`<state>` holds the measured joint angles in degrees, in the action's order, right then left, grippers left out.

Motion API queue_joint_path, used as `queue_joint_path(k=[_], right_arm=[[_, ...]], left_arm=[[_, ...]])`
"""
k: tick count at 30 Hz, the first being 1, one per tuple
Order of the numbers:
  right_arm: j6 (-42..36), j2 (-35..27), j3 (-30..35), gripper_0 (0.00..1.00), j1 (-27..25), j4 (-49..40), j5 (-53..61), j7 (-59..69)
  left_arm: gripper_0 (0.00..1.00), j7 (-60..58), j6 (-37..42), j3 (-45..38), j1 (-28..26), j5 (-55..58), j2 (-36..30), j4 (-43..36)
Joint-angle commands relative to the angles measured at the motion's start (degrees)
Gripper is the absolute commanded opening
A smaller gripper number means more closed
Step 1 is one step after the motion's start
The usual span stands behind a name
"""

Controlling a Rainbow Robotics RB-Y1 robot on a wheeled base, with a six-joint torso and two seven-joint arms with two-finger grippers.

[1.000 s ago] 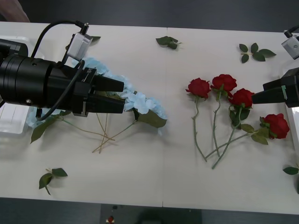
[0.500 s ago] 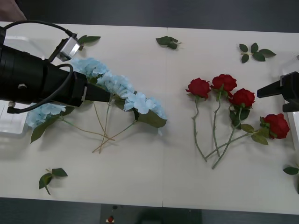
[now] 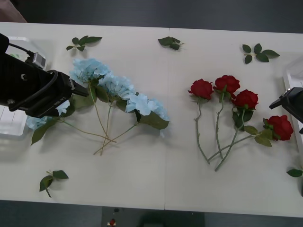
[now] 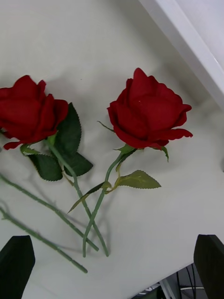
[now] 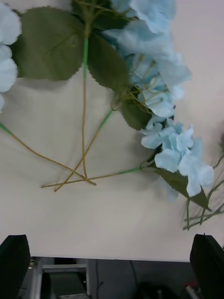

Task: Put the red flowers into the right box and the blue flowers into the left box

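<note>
Several red flowers (image 3: 227,84) lie on the white table, right of centre, blooms away from me and stems crossing toward me. Two of the red flowers (image 4: 147,110) lie ahead of the open right gripper (image 4: 112,266), beside the rim of the right box (image 4: 186,42). That right gripper (image 3: 285,103) hangs at the table's right edge, just right of the nearest rose. The blue flowers (image 3: 118,89) spread in a row left of centre. My left gripper (image 3: 75,90) sits at their left end, and the blue flowers (image 5: 161,84) lie ahead of this open left gripper (image 5: 112,264). The left box (image 3: 12,128) is partly hidden by the left arm.
Loose green leaf sprigs lie at the far left (image 3: 83,41), far middle (image 3: 170,42), far right (image 3: 258,52), near left (image 3: 52,178) and near right edge (image 3: 294,172). The right box (image 3: 292,75) shows as a white rim at the right edge. Bare table lies between the two flower groups.
The left arm has pulled back to the left, uncovering the blue flowers, which stay put. The right gripper has drawn back toward the right edge. Neither holds anything.
</note>
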<state>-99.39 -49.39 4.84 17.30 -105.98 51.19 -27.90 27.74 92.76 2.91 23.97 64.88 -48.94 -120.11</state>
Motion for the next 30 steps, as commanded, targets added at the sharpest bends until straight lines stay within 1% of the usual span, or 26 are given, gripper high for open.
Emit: queue_joint_path(k=[1, 6, 13, 20, 24, 30], right_arm=[[1.9, -0.4, -2.5, 1.00, 0.8, 0.5, -4.3, 5.5], [3.2, 2.4, -3.3, 1.00, 0.8, 3.3, -7.2, 7.4], [5.1, 6.4, -3.4, 1.00, 0.8, 6.9, -10.9, 7.4], [7.4, 9.8, -4.7, 1.00, 0.7, 9.7, -14.5, 7.0], [7.9, 11.3, -5.4, 1.00, 0.7, 10.9, -16.4, 6.8], [7.8, 14.1, -5.9, 1.00, 0.7, 11.7, -18.8, 6.4]], left_arm=[[1.00, -7.0, 0.0, 2.4, 1.0, -4.1, -0.7, 1.8], [1.00, -10.1, -0.7, 4.6, 1.1, -8.9, -0.8, 5.9], [1.00, -11.0, -3.8, 6.2, 1.7, -10.7, -0.7, 13.7], [1.00, -11.1, -8.3, 13.1, 5.9, -11.9, -0.8, 22.4], [1.00, -11.0, -9.4, 15.7, 7.1, -12.8, -0.7, 24.6], [1.00, -11.0, -11.1, 19.7, 7.4, -14.0, -0.7, 26.1]])
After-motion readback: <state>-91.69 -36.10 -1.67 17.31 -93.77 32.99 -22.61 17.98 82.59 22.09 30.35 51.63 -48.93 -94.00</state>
